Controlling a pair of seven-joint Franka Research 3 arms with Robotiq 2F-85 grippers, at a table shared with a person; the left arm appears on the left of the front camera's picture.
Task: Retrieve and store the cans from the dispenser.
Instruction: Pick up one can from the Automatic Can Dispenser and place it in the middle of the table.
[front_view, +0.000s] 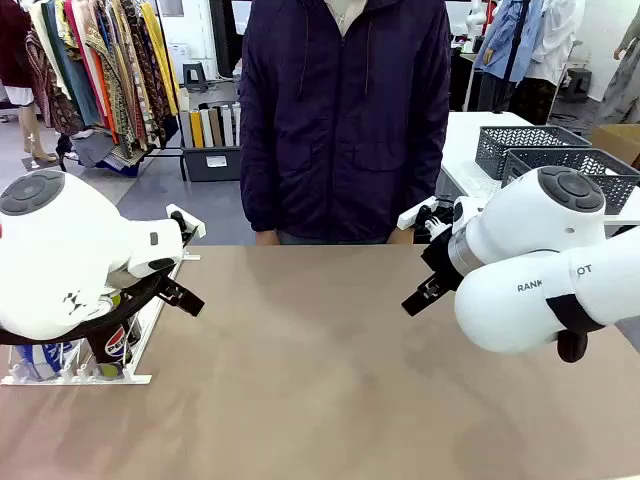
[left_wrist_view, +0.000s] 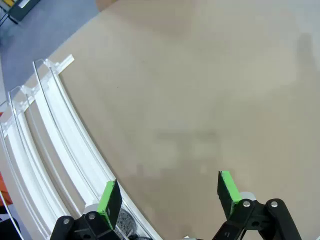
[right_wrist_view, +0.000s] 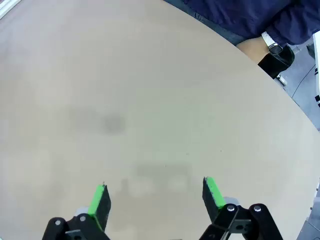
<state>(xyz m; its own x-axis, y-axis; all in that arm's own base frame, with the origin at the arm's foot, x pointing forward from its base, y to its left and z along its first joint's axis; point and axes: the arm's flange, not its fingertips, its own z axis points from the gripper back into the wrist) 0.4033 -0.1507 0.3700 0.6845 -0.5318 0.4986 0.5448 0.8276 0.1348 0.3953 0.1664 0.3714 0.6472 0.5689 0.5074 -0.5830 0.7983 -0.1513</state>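
At the table's left edge, the dispenser (front_view: 75, 378) is listed, with cans (front_view: 118, 342) lodged in its lanes, partly hidden by the left arm. Left gripper (left_wrist_view: 167, 195): spread wide, empty, poised beside the rails. Right gripper (right_wrist_view: 155, 197): spread, empty, over bare table (right_wrist_view: 150, 100). Step judged: approach, no can yet taken. Next: a can is to be straddled and gripped.

We count two tables: the brown work table and a white one behind at the right. At the work table's left edge sits one white dispenser (front_view: 75, 379), and there we make out at least three cans: one blue-and-white can (front_view: 40, 360) and two black cans, one of them a Pepsi can (front_view: 120, 341). Beyond the table's right end stand two grey lattice baskets (front_view: 520, 145). One person (front_view: 345, 120) stands at the table's far side.
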